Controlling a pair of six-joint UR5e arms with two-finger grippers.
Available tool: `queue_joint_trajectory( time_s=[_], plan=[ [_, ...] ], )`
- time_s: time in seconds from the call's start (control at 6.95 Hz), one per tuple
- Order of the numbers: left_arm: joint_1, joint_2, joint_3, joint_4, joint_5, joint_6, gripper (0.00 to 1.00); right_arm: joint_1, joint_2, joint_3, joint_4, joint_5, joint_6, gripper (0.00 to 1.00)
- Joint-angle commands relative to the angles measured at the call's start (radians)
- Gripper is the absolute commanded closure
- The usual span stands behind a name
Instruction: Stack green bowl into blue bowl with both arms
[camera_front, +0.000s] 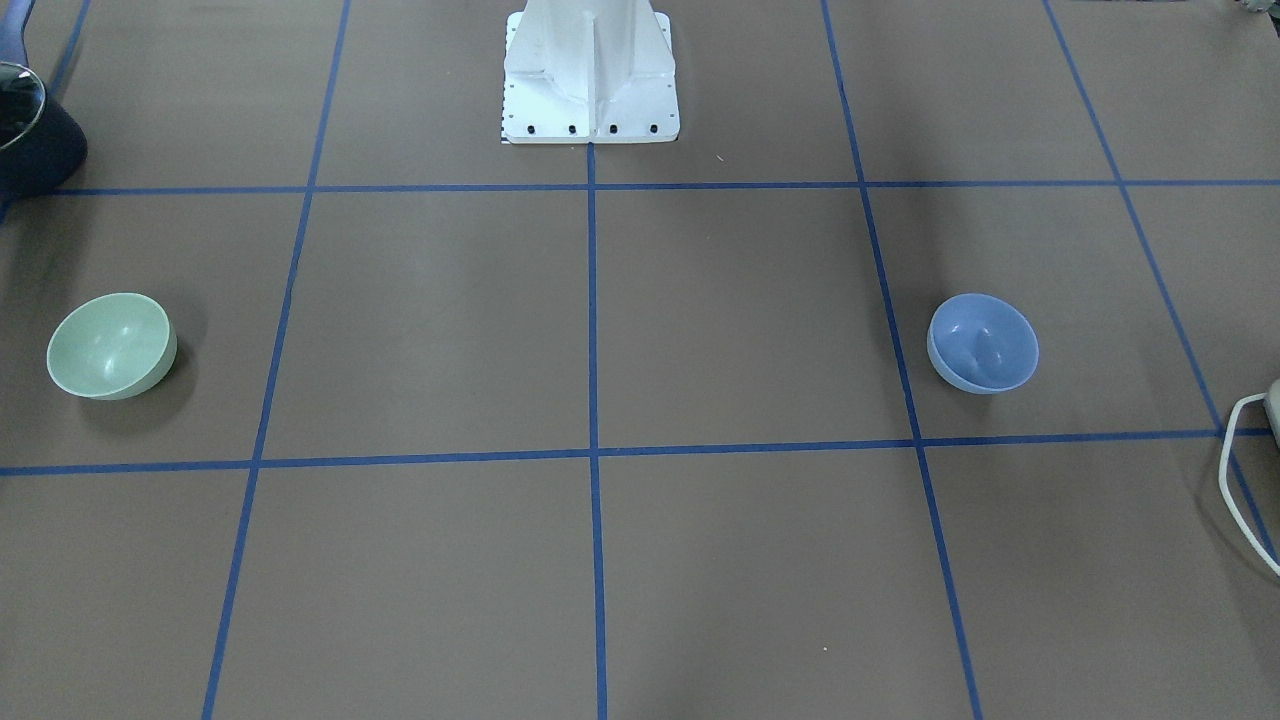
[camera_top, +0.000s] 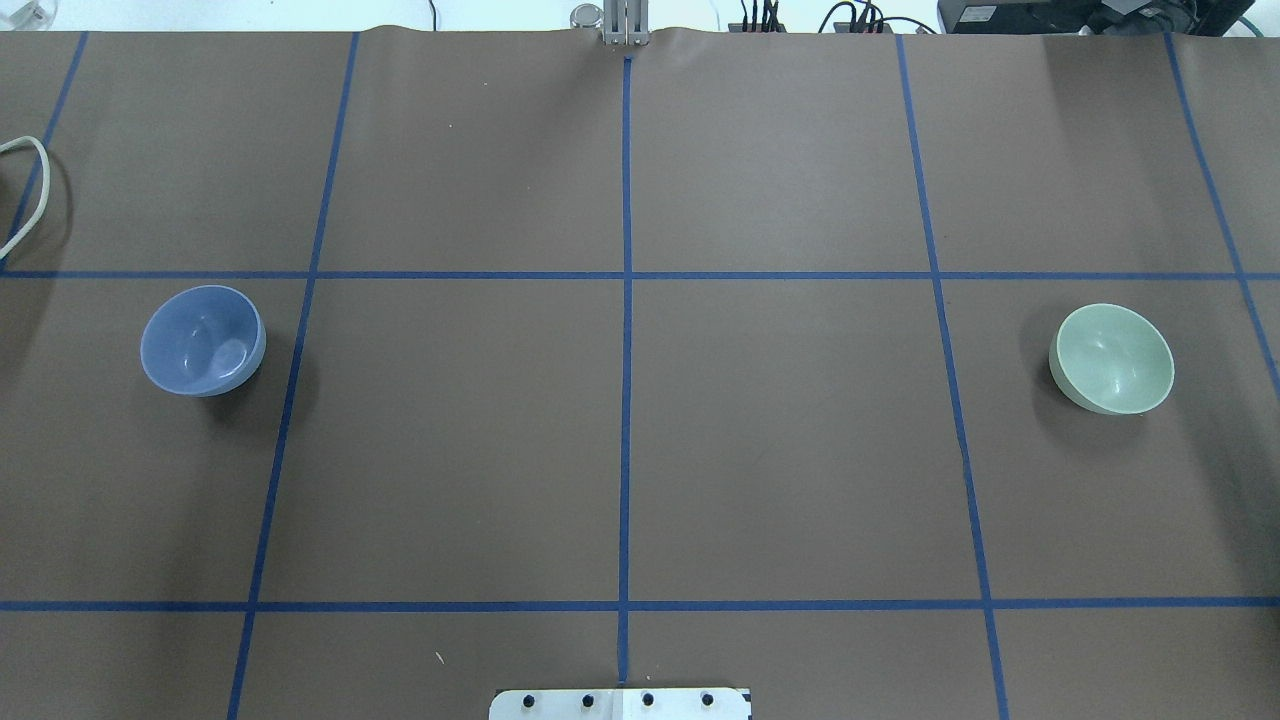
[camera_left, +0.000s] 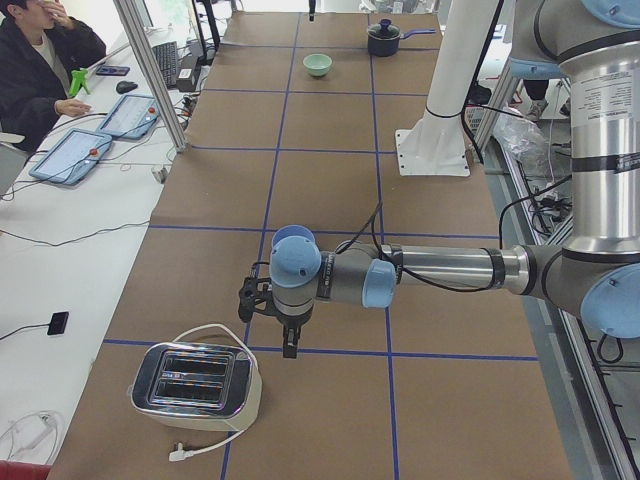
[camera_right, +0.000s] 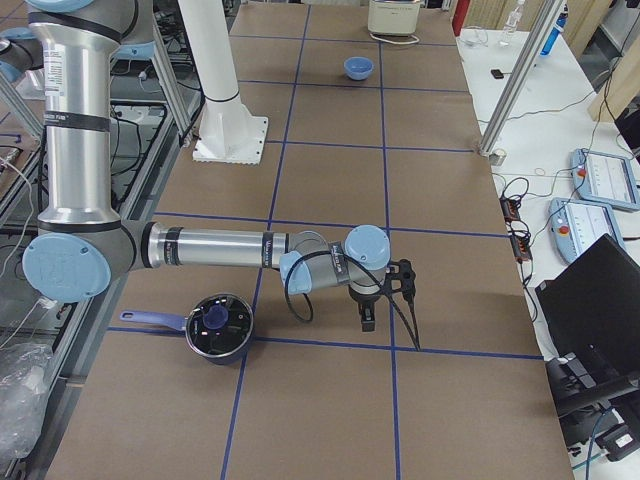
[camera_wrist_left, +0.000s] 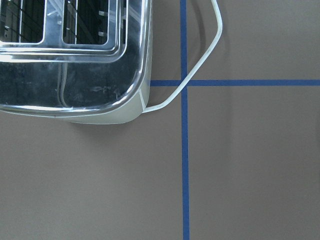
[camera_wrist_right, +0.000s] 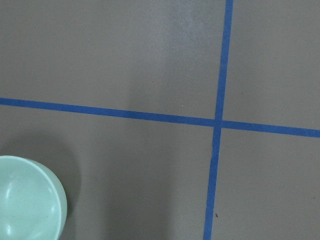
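At the left end of the surface (camera_top: 780, 430) a toaster (camera_left: 195, 385) stands nearest. Its white cord (camera_wrist_left: 200, 65) loops over a crossing of the blue tape lines (camera_top: 626, 400). The left jaws hang point-down just past the toaster's far corner, apart from it, on the left arm (camera_left: 440, 268), which stretches level out from the robot. Only the end view shows them, so I cannot tell whether they are wide or narrow.

The blue bowl (camera_top: 202, 340) sits upright beyond them toward the middle, just short of a tape line. From that end I cannot make it out behind the wrist. Past it there is wide open room between the two bowls, with the white pedestal (camera_front: 590, 80) at the robot's edge.

The green bowl (camera_top: 1112, 360) sits upright well apart from the blue one. Its rim is cut off at the corner of the right wrist view, so it lies just beside the right jaws. Those hang point-down from the right arm (camera_right: 220, 248), and I cannot tell their gap either. A dark pot (camera_right: 220, 328) with a lid stands near them at the far end.
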Motion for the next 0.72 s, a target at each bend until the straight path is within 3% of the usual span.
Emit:
queue_joint_trajectory(
  time_s=[0.0, 0.43, 0.58],
  plan=[
    [0.000, -0.029, 0.001, 0.001, 0.001, -0.007, 0.02, 0.000, 0.002, 0.021, 0.035, 0.011, 0.047, 0.00],
    [0.000, -0.084, 0.030, 0.002, -0.002, -0.012, 0.02, -0.029, 0.074, 0.017, 0.056, -0.003, 0.038, 0.00],
    [0.000, -0.084, 0.024, 0.002, -0.002, -0.012, 0.02, -0.067, 0.117, 0.018, 0.052, -0.055, 0.044, 0.00]
  ],
)
